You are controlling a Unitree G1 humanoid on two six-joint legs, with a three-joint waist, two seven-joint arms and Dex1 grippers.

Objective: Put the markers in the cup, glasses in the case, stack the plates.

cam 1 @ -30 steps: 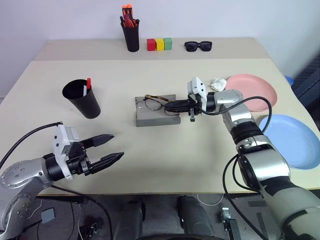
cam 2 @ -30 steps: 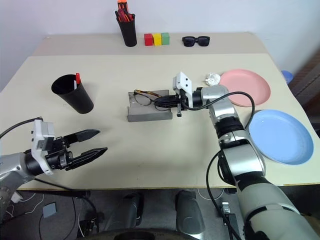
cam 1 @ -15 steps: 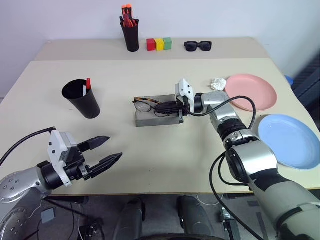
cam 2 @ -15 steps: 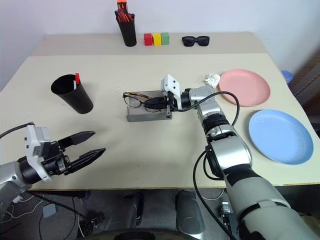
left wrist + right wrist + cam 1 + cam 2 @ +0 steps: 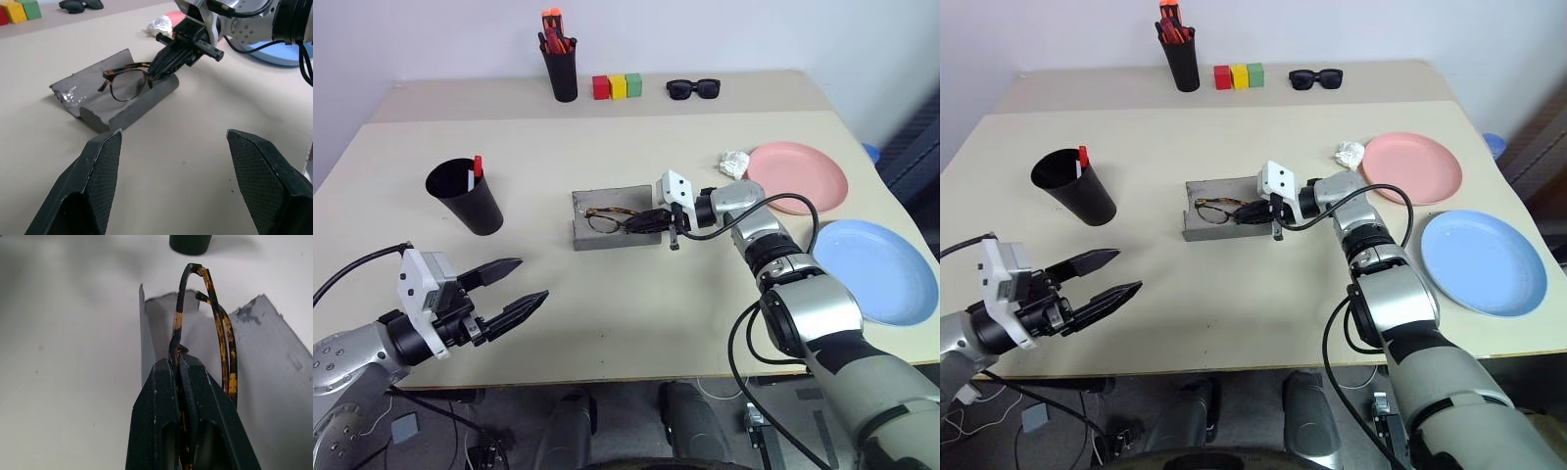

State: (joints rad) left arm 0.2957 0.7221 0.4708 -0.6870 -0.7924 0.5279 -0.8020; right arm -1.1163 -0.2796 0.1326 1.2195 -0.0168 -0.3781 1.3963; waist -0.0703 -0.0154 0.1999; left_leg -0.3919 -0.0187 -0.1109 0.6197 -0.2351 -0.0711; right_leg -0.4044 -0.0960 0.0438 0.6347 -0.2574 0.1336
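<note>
I see the beige worktop (image 5: pixel 636 294) first, and on its right side the light blue plate (image 5: pixel 876 272) lies near me, with the pink plate (image 5: pixel 800 177) farther back, the two apart and not stacked. The black cup (image 5: pixel 465 196) stands on the left, and the two markers (image 5: pixel 475 168) are inside it, their tops showing above the rim. In the middle the grey case (image 5: pixel 615 217) lies open. My right gripper (image 5: pixel 653 219) reaches over the right end of the case, its fingers (image 5: pixel 188 396) closed on the frame of the glasses (image 5: pixel 607 217), which are held low over the open case; I cannot tell if they touch it. My left gripper (image 5: pixel 514 286) hangs near the front left edge of the worktop with its fingers (image 5: pixel 100 181) spread wide and nothing between them. At the far edge are a pen holder (image 5: pixel 560 69), three coloured blocks (image 5: pixel 616 86) and sunglasses (image 5: pixel 694 89).
</note>
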